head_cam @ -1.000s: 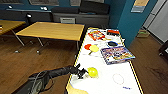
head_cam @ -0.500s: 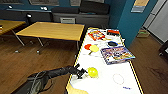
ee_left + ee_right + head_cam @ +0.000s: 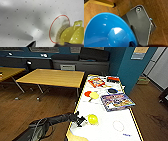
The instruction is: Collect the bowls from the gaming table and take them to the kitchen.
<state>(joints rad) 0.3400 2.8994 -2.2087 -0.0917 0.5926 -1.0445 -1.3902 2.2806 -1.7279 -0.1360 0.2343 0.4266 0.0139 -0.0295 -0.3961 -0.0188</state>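
Observation:
The gaming table (image 3: 125, 112) has a glossy white top with yellow edging. A yellow-green bowl (image 3: 92, 119) with small holes sits near its front left edge. My left gripper (image 3: 81, 121) is right beside it on the left, open. In the left wrist view bare table shows between the dark fingertips (image 3: 31, 44), and the yellow-green bowl (image 3: 73, 36) lies against the other one. A red-orange bowl (image 3: 87, 93) and a pale yellow bowl (image 3: 94, 95) touch each other further back. A blue bowl (image 3: 109, 32) hangs over the wood floor, my right gripper (image 3: 142, 45) shut on it.
Flat board-game boxes (image 3: 117, 101) (image 3: 96, 82) lie on the table's far half. A red ring (image 3: 59, 28) is drawn on the top beside the yellow-green bowl. Orange wood-topped tables (image 3: 52, 77) stand to the left, a teal wall (image 3: 127, 69) to the right, and dark sofas at the back.
My left gripper has crept slightly left, away from the yellow-green bowl. Nothing else has visibly moved.

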